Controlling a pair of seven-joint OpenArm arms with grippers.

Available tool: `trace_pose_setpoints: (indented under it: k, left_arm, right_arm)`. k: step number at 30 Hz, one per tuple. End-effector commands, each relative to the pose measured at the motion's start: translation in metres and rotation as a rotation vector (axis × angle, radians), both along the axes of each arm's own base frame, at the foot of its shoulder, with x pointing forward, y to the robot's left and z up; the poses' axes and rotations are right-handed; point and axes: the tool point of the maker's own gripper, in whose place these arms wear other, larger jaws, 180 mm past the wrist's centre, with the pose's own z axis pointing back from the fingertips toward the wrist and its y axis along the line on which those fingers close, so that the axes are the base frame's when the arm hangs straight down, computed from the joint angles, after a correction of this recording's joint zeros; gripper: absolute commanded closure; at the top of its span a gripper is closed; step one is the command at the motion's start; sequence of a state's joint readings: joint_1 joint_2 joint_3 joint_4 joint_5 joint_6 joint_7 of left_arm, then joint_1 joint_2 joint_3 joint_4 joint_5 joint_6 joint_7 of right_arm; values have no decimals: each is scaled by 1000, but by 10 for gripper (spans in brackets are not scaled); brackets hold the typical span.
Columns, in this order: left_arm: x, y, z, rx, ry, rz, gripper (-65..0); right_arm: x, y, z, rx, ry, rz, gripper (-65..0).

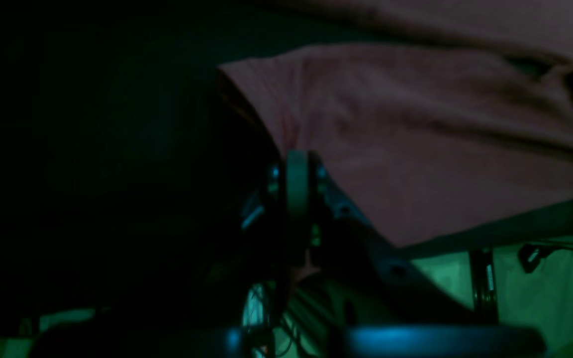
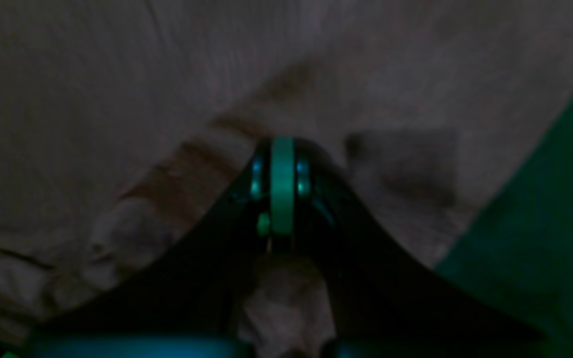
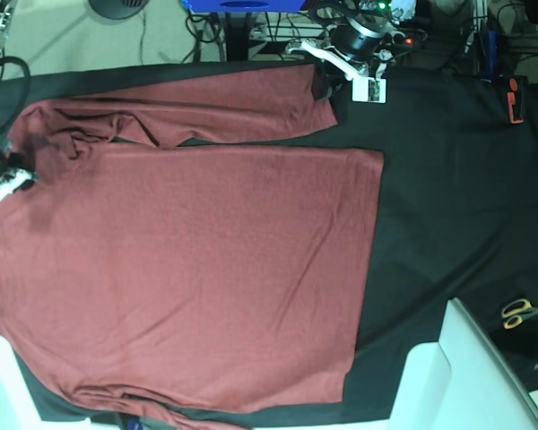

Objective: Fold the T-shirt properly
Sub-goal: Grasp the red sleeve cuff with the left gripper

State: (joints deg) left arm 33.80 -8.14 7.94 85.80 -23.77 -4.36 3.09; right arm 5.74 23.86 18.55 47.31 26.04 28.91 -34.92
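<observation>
The brick-red T-shirt (image 3: 206,269) lies spread flat on the black tablecloth (image 3: 448,206), with one long sleeve (image 3: 206,112) stretched along the far edge. My left gripper (image 3: 325,87) is at that sleeve's cuff end. In the left wrist view it (image 1: 297,169) is shut at the cloth's edge, and a bit of red cloth (image 1: 309,271) shows between the fingers. My right gripper (image 3: 16,175) is at the left, by the shoulder where the cloth is wrinkled. In the right wrist view it (image 2: 282,149) is shut, with bunched cloth (image 2: 281,303) pinched behind the tips.
Yellow-handled scissors (image 3: 520,311) lie at the right edge. A white slab (image 3: 466,376) stands at the bottom right corner. An orange-red tool (image 3: 516,98) lies at the far right. Cables and gear crowd the far side beyond the table.
</observation>
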Motion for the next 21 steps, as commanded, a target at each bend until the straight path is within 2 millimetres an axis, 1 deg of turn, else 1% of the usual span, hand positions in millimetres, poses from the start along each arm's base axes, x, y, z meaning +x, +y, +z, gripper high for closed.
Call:
trace_pose_setpoints:
  k: [1,5,7,10,13,14,16,19,21]
  left_arm:
    - [3,-1,11,-9,-38,-2,0]
    - [14,-6,32,-23,-95,-7,0]
    - [16,-8,39,-27,-95,-17,0]
    - [26,-16,56,-38,-93,-48,0]
    - [45,-27,80,-53,-139,-82,0]
    - [47,-28,86,-56,-146,-87,0]
    - [62,-33,102,-61,-186,-97,0]
    - [79,-39,119,-73,-212,-105,0]
    - [92,-41,127,-71,-230,-108,0]
  right_arm:
    - [7,-7,5,-22,-7,4,-6]
    - [2,-3,-5,-12,6,-9,-6]
    - [1,-3,-5,-11,7,-10,-6]
    - [1,-3,-5,-11,7,-10,-6]
    - [1,-3,-5,-11,7,-10,-6]
    - [1,-3,-5,-11,7,-10,-6]
    - [1,-2,-6,-11,8,-9,-6]
    - [1,-3,-5,-12,9,-9,-6]
    - [1,-3,-5,-12,9,-9,-6]
